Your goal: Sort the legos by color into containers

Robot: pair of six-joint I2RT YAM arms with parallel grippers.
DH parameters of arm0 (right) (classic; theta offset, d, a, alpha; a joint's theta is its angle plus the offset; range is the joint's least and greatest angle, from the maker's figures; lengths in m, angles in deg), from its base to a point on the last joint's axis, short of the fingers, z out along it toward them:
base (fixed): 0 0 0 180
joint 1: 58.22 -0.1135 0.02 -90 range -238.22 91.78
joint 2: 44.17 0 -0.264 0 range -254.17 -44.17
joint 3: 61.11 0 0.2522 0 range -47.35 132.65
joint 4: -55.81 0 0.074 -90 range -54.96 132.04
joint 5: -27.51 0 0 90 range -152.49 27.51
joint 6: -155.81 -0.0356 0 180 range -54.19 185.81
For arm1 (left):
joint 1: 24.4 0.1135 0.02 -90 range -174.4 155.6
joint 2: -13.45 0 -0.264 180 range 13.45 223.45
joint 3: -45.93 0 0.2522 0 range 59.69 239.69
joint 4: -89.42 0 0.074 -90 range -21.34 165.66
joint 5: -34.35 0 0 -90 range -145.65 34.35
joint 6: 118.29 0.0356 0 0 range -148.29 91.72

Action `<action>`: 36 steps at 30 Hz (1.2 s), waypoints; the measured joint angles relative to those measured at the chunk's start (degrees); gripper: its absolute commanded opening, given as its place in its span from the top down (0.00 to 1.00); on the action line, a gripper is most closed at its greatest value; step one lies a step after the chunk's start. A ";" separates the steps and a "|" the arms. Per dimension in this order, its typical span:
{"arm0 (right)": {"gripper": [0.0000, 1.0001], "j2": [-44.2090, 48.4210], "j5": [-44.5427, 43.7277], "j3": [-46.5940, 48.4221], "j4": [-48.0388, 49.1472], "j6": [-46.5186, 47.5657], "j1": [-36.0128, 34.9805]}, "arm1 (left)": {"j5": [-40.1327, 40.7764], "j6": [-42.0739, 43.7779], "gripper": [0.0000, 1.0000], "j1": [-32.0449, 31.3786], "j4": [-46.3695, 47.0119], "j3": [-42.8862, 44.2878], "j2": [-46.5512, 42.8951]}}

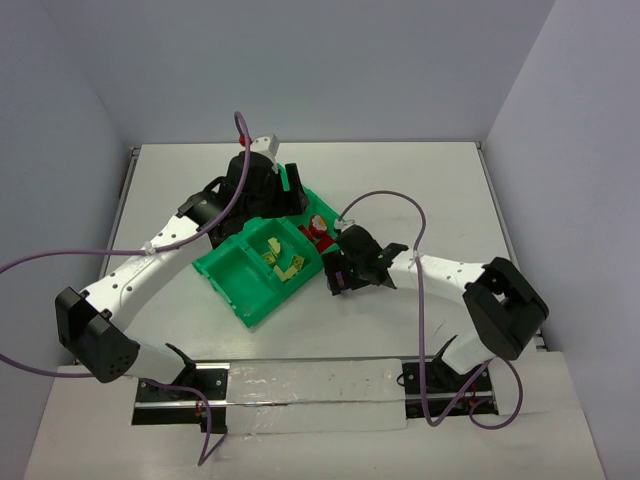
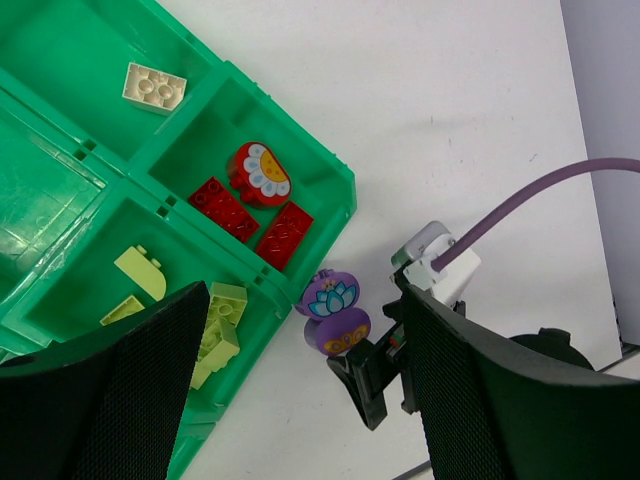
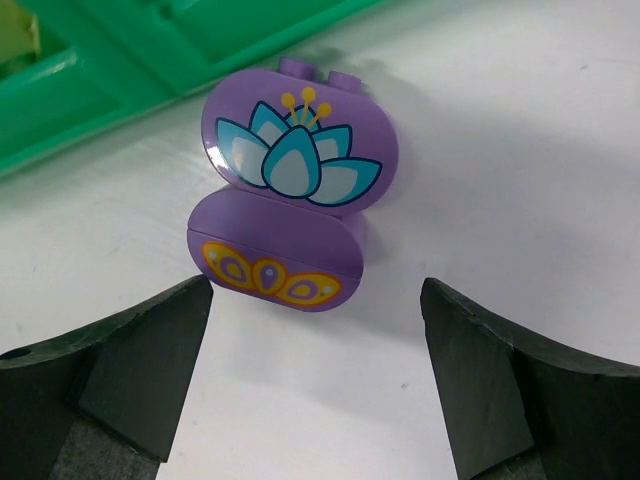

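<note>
Two purple legos, one printed with a lotus [image 3: 295,150] and one with a gold crown [image 3: 275,262], lie together on the white table just outside the green tray's corner [image 2: 340,190]. My right gripper [image 3: 315,300] is open, low over the table, its fingertips either side of the crown piece and a little short of it, touching nothing. My left gripper [image 2: 305,298] hangs open and empty above the tray. One container holds red legos [image 2: 252,205], its neighbour pale yellow-green legos [image 2: 215,325], and a third a cream brick [image 2: 153,87].
The tray [image 1: 225,275] lies diagonally mid-table between the arms. My left arm reaches over its far side, with the gripper [image 1: 290,195] there. My right gripper [image 1: 337,272] is at the tray's right corner. White walls enclose the table.
</note>
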 measured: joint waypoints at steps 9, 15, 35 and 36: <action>0.07 -1.58 -2.65 2.68 -0.79 -3.65 -1.48 | 0.00 0.00 0.16 -0.02 -0.56 0.00 0.00; 0.07 -2.30 -2.92 3.59 -0.92 -7.68 -2.46 | 0.00 0.02 0.16 -0.02 -0.75 0.00 0.00; 0.05 -11.63 -12.01 10.97 -4.99 -25.23 -3.23 | -1.04 0.39 0.15 -0.26 -1.12 0.00 0.00; 0.05 -11.77 -12.39 10.97 -5.48 -25.66 -3.23 | -1.12 0.39 0.15 -0.28 -1.13 0.00 0.00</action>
